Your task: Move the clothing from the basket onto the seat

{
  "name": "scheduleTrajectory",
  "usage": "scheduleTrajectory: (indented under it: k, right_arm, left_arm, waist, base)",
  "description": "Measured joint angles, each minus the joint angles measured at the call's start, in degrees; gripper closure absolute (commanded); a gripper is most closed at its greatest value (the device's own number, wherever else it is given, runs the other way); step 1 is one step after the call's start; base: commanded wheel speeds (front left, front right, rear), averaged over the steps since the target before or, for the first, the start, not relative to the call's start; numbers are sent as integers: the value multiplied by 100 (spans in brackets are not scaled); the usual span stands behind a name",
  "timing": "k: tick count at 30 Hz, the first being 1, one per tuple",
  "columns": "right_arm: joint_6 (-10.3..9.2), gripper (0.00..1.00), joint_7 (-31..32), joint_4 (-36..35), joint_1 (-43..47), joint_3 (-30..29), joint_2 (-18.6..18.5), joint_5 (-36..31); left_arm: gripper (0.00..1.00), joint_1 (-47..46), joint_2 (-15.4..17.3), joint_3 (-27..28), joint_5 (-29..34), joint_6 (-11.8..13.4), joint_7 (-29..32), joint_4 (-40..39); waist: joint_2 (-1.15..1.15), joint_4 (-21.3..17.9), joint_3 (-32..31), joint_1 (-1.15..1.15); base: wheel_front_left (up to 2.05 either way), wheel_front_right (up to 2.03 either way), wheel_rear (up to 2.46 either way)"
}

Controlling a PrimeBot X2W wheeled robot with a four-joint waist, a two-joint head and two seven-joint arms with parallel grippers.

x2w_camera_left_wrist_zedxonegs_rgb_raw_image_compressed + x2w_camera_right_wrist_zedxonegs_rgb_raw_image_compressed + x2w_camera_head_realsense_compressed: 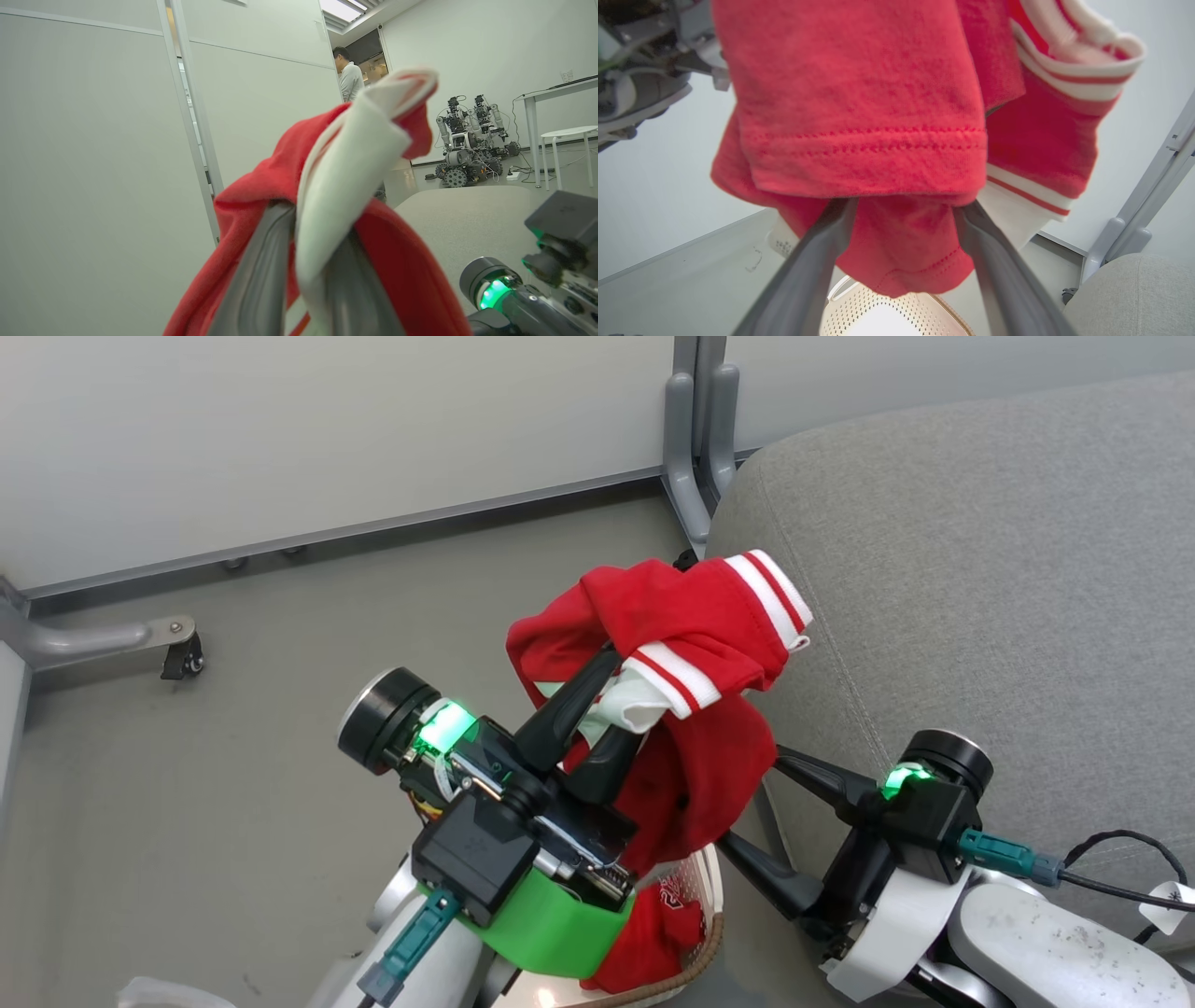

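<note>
Red shirt [695, 635], striped cuffs, is pinched in my left gripper [616, 705], jaws narrow on the cloth. It's lifted above the basket [711, 933], hanging just beside the seat [980, 569] edge, not on it. Second red garment [653, 938] lies in the basket. White print on it, too small to read. My right gripper [752, 800] is spread wide, gripping nothing, at the shirt's hanging hem.

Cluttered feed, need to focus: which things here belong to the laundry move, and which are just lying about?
Job: red shirt, clamped in left gripper; open right gripper; basket; red cloth inside it; grey seat.
Bystanders: parked robots, person, white stool, caster foot.
</note>
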Motion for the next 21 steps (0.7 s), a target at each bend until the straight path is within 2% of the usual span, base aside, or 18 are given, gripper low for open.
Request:
scheduleTrajectory:
  k: [13, 21]
  right_arm:
    - [0, 0, 0, 161, 37, -125, -21, -53]
    - [0, 0, 0, -16, -172, 68, -127, -189]
  left_arm:
    - [100, 9, 25, 135, -30, 0, 0, 12]
    - [100, -75, 258, -236, 10, 0, 0, 0]
  waist:
    - [0, 21, -15, 0]
    - [0, -18, 70, 0]
  base:
    - [0, 0, 0]
    - [0, 0, 0]
